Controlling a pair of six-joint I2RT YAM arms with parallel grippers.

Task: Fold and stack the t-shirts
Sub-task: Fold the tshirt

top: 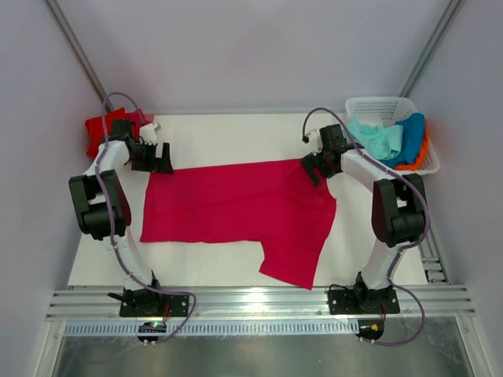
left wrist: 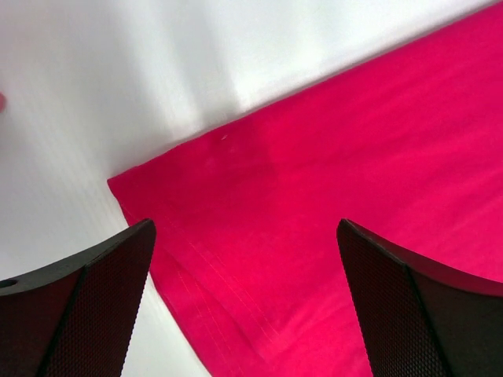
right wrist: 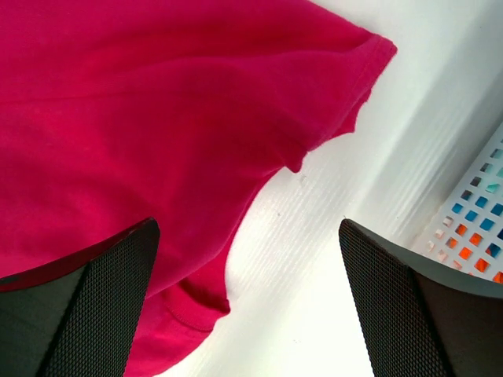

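A crimson-pink t-shirt (top: pixel 236 208) lies spread flat on the white table (top: pixel 228 137), with one flap reaching toward the near edge. My left gripper (top: pixel 157 161) hovers open over its far left corner; in the left wrist view that corner (left wrist: pixel 236 204) lies just beyond the tip of the wide black left finger. My right gripper (top: pixel 314 169) stands open over the far right edge, where the cloth (right wrist: pixel 157 118) ends and bare table shows between the fingertips (right wrist: pixel 409 298). A folded red t-shirt (top: pixel 102 129) sits at the back left.
A white lattice basket (top: pixel 383 101) at the back right holds mint-green (top: pixel 376 140), blue (top: pixel 410 133) and orange (top: pixel 427 149) shirts; its wall (right wrist: pixel 479 228) shows close to my right gripper. Metal rails run along the near edge.
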